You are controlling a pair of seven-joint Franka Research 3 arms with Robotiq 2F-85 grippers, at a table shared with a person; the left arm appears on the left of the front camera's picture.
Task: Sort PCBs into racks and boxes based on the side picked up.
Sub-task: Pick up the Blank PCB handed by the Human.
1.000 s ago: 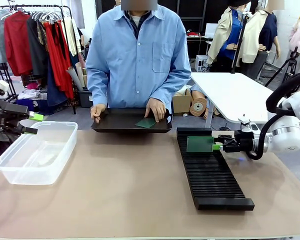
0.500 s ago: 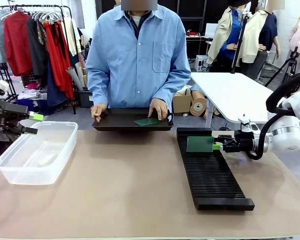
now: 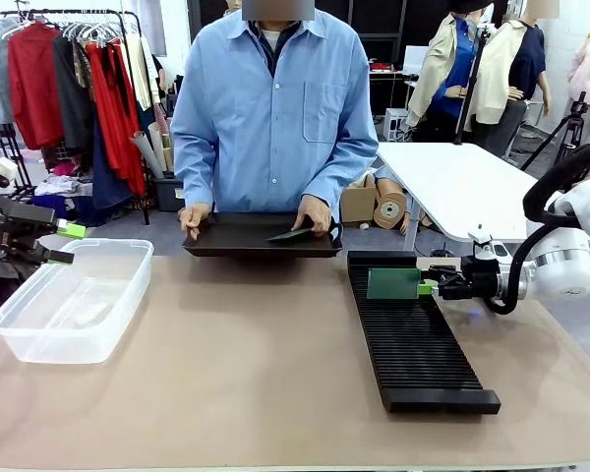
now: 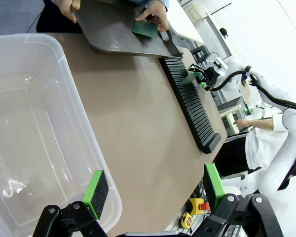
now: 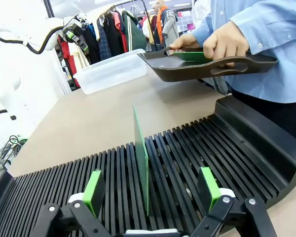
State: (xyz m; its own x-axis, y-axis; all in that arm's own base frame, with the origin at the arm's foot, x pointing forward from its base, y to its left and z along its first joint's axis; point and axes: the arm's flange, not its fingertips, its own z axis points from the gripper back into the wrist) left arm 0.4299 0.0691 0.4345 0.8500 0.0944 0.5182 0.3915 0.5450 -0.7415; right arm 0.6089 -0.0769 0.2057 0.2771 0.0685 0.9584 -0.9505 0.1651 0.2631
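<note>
One PCB (image 3: 393, 283) stood upright in the rack (image 3: 418, 354) at 3 o'clock. It was between the wide-open pads of the right gripper (image 5: 150, 191), touching neither. The left gripper (image 4: 153, 185), wide and empty, hung at the edge of the box (image 3: 69, 305) at 9 o'clock. At 12 o'clock a person's hand (image 3: 313, 212) held another PCB (image 3: 290, 235) on a black tray (image 3: 236, 241).

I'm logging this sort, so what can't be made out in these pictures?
Front view: thin green circuit board on the shallow black tray, partly under the person's hand; face unclear.
Left wrist view: clear plastic tub, cut off by the left edge.
Right wrist view: upright green board's foot, hidden between black rack ribs.
</note>
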